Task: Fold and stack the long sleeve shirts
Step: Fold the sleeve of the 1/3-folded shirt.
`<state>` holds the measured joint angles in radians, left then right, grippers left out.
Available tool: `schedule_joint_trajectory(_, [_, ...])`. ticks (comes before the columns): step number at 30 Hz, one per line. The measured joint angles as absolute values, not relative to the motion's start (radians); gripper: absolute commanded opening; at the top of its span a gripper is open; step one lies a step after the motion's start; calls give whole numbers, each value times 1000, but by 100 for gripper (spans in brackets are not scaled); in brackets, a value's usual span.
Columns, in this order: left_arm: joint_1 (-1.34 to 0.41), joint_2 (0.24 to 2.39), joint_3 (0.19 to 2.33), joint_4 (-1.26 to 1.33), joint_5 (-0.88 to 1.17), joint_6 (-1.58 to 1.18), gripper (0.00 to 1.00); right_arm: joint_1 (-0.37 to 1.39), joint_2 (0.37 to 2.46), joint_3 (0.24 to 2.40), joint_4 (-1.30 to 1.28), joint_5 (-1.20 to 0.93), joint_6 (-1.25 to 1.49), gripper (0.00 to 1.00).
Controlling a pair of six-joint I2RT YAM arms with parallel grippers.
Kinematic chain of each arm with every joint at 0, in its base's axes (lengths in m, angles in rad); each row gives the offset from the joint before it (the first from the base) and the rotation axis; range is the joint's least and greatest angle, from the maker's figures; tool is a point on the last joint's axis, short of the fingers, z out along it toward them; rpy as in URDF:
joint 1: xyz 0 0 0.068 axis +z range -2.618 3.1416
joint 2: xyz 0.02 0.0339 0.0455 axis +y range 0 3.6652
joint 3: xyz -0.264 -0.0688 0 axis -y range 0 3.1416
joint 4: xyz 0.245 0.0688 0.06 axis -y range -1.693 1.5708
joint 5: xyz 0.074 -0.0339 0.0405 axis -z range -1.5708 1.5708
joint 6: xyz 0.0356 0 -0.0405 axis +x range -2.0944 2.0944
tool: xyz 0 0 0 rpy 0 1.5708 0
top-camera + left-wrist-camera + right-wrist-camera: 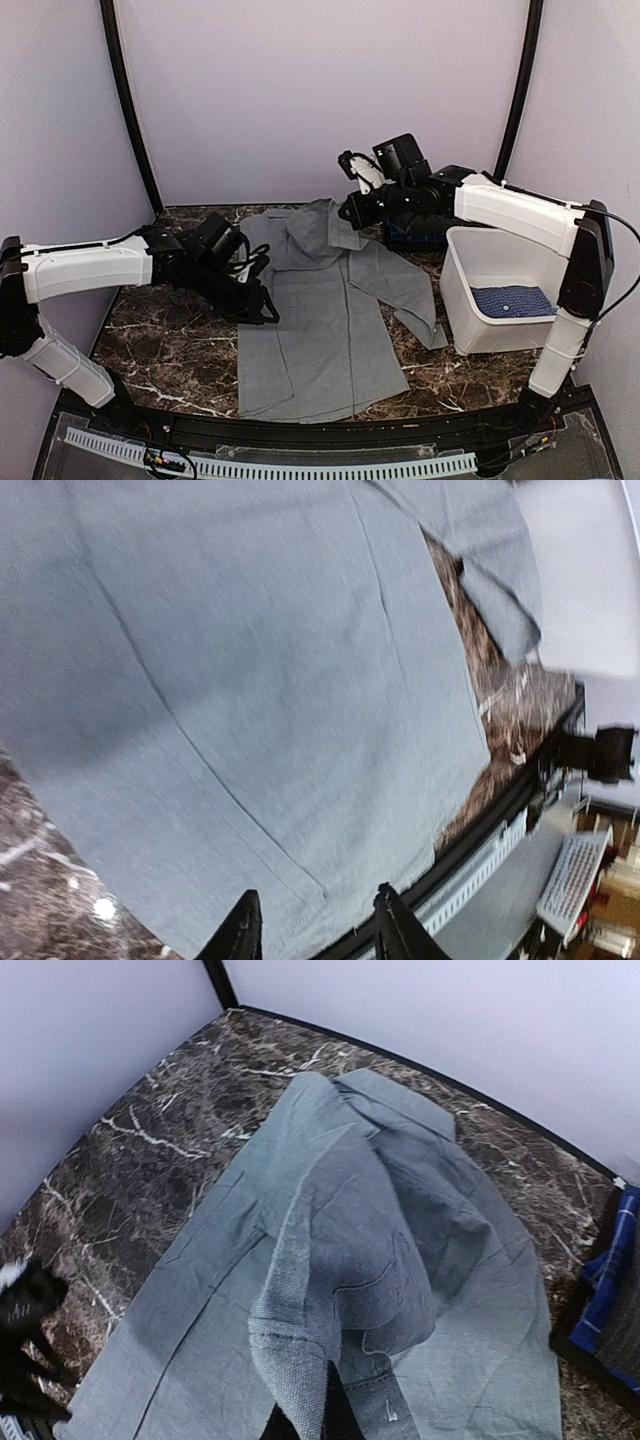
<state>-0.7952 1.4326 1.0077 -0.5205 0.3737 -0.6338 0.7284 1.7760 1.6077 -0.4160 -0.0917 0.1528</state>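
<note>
The grey shirt lies spread on the marble table, its hem toward the near edge and its collar toward the back. My right gripper is shut on a fold of the grey shirt near the collar and holds it lifted, the cloth draping over the fingers. My left gripper is open and empty just above the shirt's left edge; in the left wrist view its fingertips hover over the flat grey cloth. The blue dotted shirt lies folded in the white tub.
The white plastic tub stands at the right of the table. A blue checked cloth lies behind the tub near the right arm. Bare marble lies left of the shirt. A black rail runs along the near edge.
</note>
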Motion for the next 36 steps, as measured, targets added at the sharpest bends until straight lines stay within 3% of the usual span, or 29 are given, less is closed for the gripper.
schedule_joint_trajectory(8, [-594,1488,1111,-478,184,-704,25,867,1790,1584,-439,-187,155,0])
schedule_joint_trajectory(22, [-448,2011,1383,-276,107,-693,21,995,2008,1611,-554,-323,174,0])
schedule_joint_trajectory(36, [-421,2042,1408,-267,20,-688,22,1013,2110,1731,-594,-417,240,0])
